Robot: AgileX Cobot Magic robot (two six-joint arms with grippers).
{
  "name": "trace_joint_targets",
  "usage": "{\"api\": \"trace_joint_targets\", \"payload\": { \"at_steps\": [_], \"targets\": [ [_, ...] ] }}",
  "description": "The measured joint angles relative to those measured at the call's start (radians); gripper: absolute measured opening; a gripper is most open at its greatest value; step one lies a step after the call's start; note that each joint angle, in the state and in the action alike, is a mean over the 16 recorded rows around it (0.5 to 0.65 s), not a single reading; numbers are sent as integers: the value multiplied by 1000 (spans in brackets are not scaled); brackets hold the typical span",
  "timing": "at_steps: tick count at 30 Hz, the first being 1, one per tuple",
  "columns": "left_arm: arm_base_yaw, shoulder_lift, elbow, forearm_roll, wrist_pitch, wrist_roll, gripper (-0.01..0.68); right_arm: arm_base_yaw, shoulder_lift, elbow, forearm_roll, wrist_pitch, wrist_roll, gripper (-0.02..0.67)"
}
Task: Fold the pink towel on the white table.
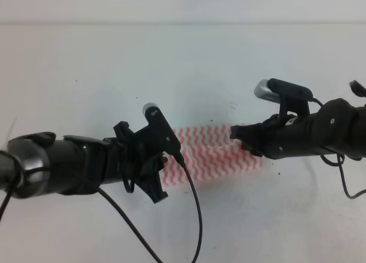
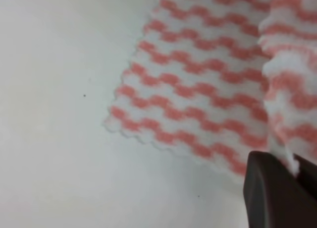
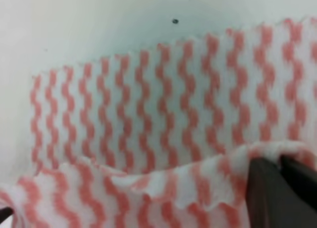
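Pink towel (image 1: 214, 154) lies near the middle of the white counter (image 1: 86, 63), between our 2 arms, with its far layer spread flat and its near edge lifted off the surface. Our left tool (image 2: 292, 171) is clamped on that raised edge at one end; in the left wrist view a tuft of cloth pokes out between its dark tips. Our right tool (image 3: 280, 181) is pinched on the same edge at the other end, the hem curling up into its tips in the right wrist view. We judge the fold is underway, with the lifted edge ready to be carried over the flat part.

Our main risk is the thin hem slipping from one grip, because each tool seems to hold only a little cloth. If our 2 arms travel unevenly, the fold could skew or bunch, and pulling them apart could drag the flat layer across the counter.
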Motion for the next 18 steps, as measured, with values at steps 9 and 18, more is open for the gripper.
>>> {"api": "trace_joint_targets", "payload": {
  "at_steps": [9, 18],
  "targets": [
    [0, 18, -7, 0, -6, -1, -4, -23, 14, -4, 0, 4, 0, -17],
    [0, 20, -7, 0, -9, -1, -4, -47, 14, -4, 0, 14, 0, -17]
  ]
}}
